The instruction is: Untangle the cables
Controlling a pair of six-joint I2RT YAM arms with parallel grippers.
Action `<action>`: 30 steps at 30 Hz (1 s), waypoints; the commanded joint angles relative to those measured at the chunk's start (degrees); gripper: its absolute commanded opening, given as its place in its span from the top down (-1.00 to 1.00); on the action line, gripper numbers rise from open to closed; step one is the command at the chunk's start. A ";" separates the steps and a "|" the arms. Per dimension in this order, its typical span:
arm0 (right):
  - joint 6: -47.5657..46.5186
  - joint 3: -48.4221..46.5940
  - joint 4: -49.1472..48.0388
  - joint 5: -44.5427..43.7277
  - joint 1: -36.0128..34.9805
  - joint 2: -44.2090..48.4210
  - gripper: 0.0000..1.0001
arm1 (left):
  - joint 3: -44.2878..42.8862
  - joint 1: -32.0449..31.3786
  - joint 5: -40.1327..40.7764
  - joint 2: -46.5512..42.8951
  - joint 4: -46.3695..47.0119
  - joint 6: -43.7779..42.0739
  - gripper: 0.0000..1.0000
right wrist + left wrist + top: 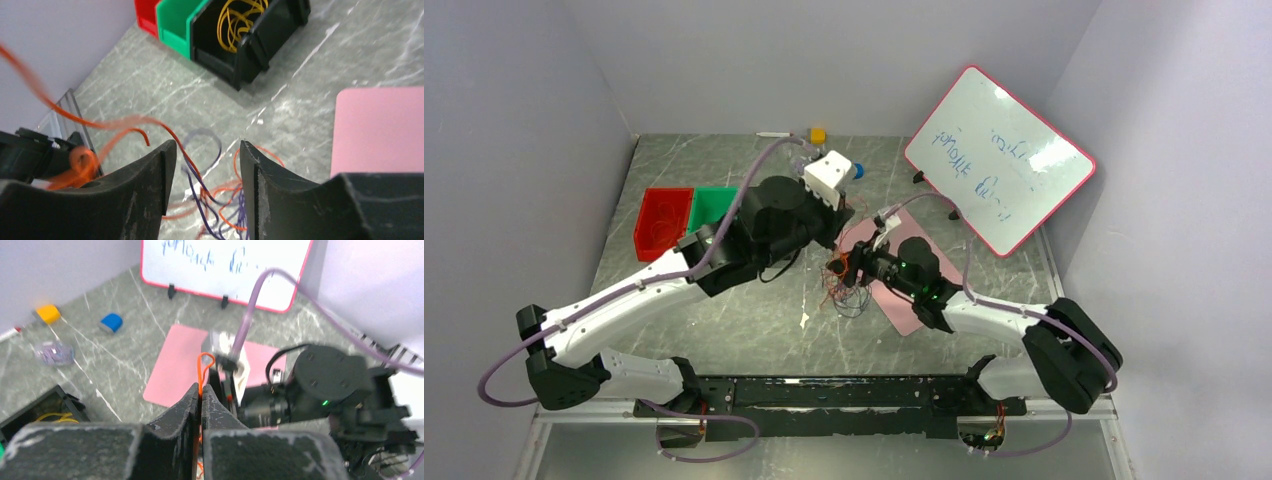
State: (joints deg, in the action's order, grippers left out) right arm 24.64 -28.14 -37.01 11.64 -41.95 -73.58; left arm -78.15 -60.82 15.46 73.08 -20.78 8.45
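Top view: tangle (846, 288) of orange and dark cables lies mid-bench (724, 330), at mat (912, 305) edge; both arms meet over it; knot not yet parted, so you'd judge most work left.

Left wrist: your left tool (201, 394) pinched tight on orange cable (205, 360); loop stands just above tips.

Right wrist: your right tool (205, 150) half wide, gripping nothing visible; orange strands and dark cable (190, 179) run between and below jaws; yellow cable (239, 20) lies apart in black bin (247, 67); two sorted.

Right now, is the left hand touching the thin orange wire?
Touching. The left wrist view shows the left hand shut on the thin orange wire, whose loop sticks up from between the fingertips.
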 commanded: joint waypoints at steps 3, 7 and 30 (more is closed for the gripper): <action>1.82 3.31 -3.98 -0.61 -1.97 -3.36 0.02 | -9.86 2.41 -0.40 0.52 0.31 -4.39 0.86; 2.51 4.17 -3.77 -3.69 -2.07 -5.70 0.18 | -14.82 4.25 -1.90 1.37 -0.16 -5.97 0.86; 4.01 7.22 -7.21 -7.43 -2.07 -17.14 0.59 | -40.11 6.58 0.09 9.77 -4.43 -19.49 0.86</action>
State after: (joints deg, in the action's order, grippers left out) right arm 29.17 -21.71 -42.46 5.43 -43.72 -89.38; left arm -113.58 -54.81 14.98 82.13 -24.91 -7.42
